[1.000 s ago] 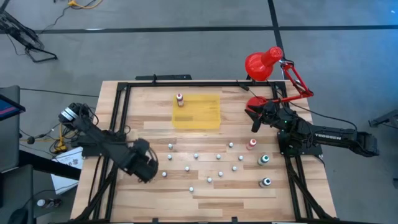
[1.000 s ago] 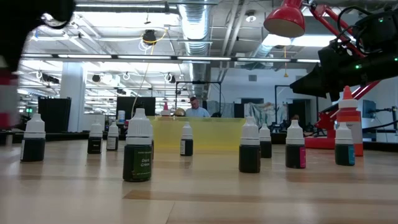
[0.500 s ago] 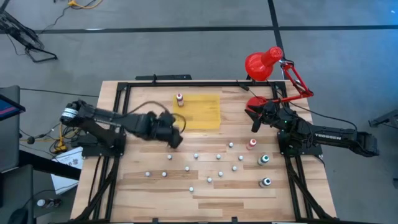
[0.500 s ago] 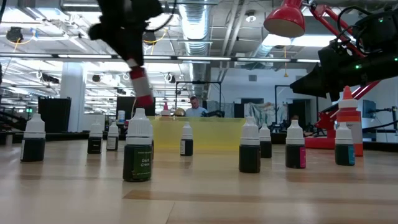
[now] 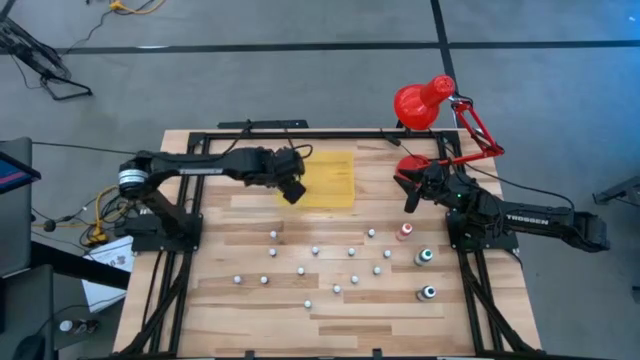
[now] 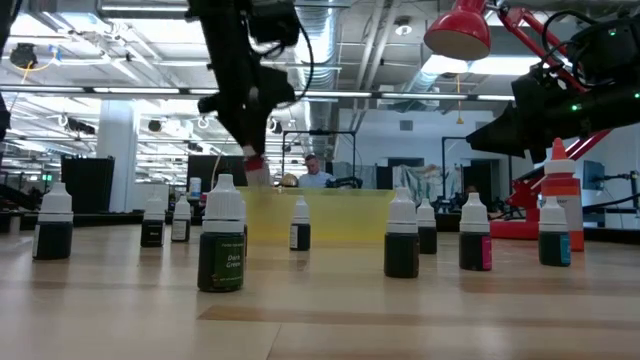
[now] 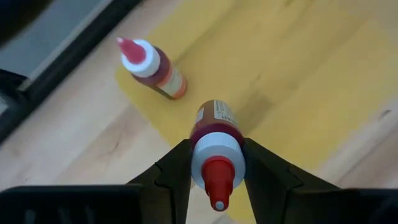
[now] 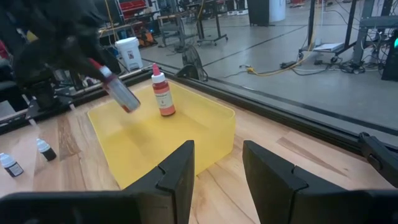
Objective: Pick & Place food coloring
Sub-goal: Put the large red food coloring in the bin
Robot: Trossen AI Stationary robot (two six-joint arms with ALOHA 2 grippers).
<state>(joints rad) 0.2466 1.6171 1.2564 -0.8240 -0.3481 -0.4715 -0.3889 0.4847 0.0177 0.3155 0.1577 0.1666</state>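
Where it was short of the yellow bin (image 5: 322, 180), left gripper (image 7: 217, 180) now over it, clamping red-capped bottle (image 7: 215, 140)

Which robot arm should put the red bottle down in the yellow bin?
Left. Its gripper already holds the red bottle right above the yellow bin. The right gripper is empty, off to the side.

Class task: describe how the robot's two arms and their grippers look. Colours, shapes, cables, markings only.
Both arms are dark, jointed and slender. The left arm has a silvery ring at its base, with loose cables beside it. The right arm carries white TROSSEN lettering. Each gripper, left gripper and right gripper, has two flat, dark, angular fingers.
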